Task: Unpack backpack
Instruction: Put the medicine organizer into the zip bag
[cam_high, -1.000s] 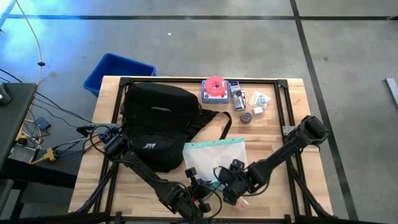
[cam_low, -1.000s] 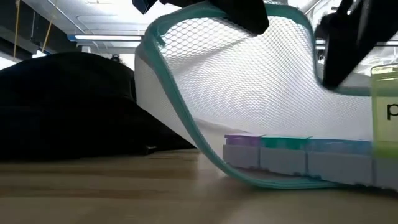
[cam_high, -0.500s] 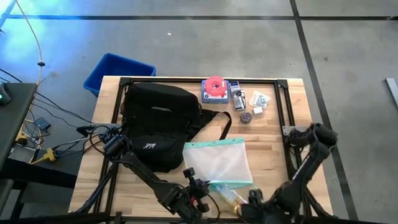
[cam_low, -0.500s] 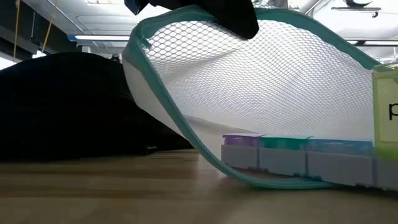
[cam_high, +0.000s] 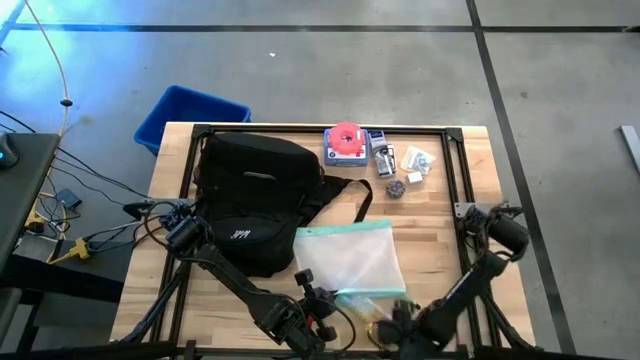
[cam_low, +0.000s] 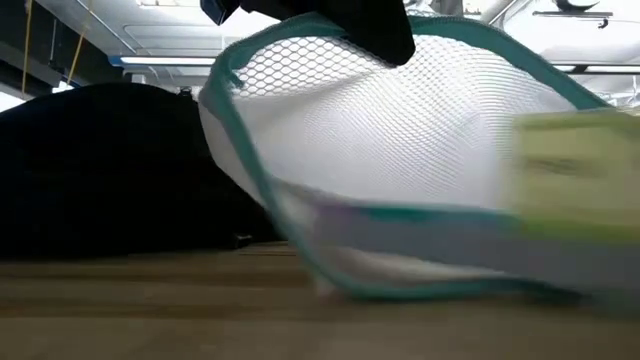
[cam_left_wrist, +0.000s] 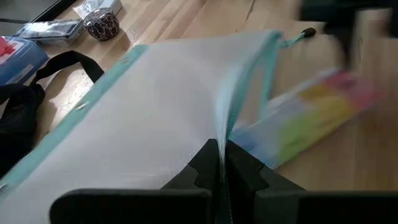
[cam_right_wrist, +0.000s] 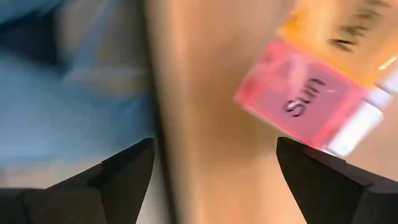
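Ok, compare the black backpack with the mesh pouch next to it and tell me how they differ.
The backpack is black and opaque; the mesh pouch is pale, see-through netting with a teal zipper edge. The backpack is bulky and the bigger of the two; the pouch is thin. The backpack rests free on the table; the pouch's edge is pinched up by the left hand. Both are soft fabric and lie side by side.

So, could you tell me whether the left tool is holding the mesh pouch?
Yes, in the left wrist view the left tool is shut on the teal-trimmed edge of the mesh pouch.
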